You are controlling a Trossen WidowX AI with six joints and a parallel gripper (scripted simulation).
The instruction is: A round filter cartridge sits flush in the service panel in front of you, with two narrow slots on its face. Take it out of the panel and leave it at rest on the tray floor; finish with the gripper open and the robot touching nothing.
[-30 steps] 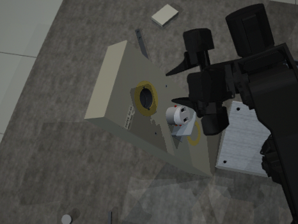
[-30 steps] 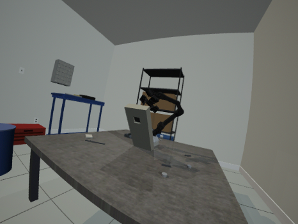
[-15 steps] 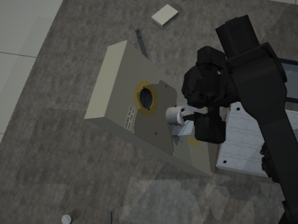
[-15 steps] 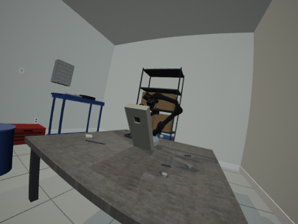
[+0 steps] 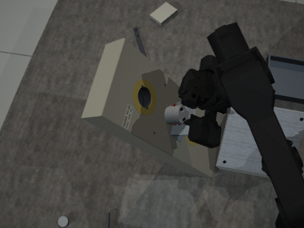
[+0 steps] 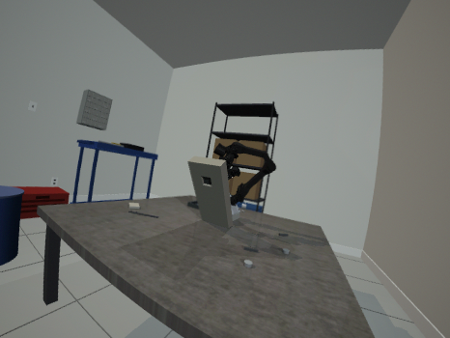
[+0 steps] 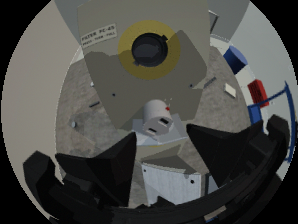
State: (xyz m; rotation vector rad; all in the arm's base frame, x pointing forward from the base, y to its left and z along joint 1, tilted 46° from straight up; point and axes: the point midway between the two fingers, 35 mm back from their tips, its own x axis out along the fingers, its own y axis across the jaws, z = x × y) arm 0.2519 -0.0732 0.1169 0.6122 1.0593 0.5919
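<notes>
Look at the service panel (image 5: 111, 88) from the top view: its yellow-ringed socket (image 5: 137, 92) is a dark, vacated hole, and the filter cartridge (image 5: 173, 114) is out. You can see the white cylinder lying on its side just in front of the panel face, on a small pale ledge that sticks out below the socket, with small red marks near its end. Whether it rests fully on the ledge or leans on something, you cannot tell from here.

Your gripper (image 5: 192, 112) sits right beside it, jaws spread well apart, roughly two-thirds of the way, and holding nothing. In the wrist view, the 2 dark fingers frame the picture left and right, and the cartridge (image 7: 156, 119) lies between and beyond them, apart from both. The socket ring (image 7: 149, 50) sits higher up on the panel face, with a small label to its left.

From the top, one finger looks very near the cartridge's end; contact or a gap, you cannot tell.

A ribbed grey plate (image 5: 248, 143) lies under your arm, and a dark bin (image 5: 287, 78) sits beyond it. On the table (image 5: 65, 163) there is a pale block (image 5: 163, 13) and a small round disc (image 5: 62, 221), both well apart from the panel.
</notes>
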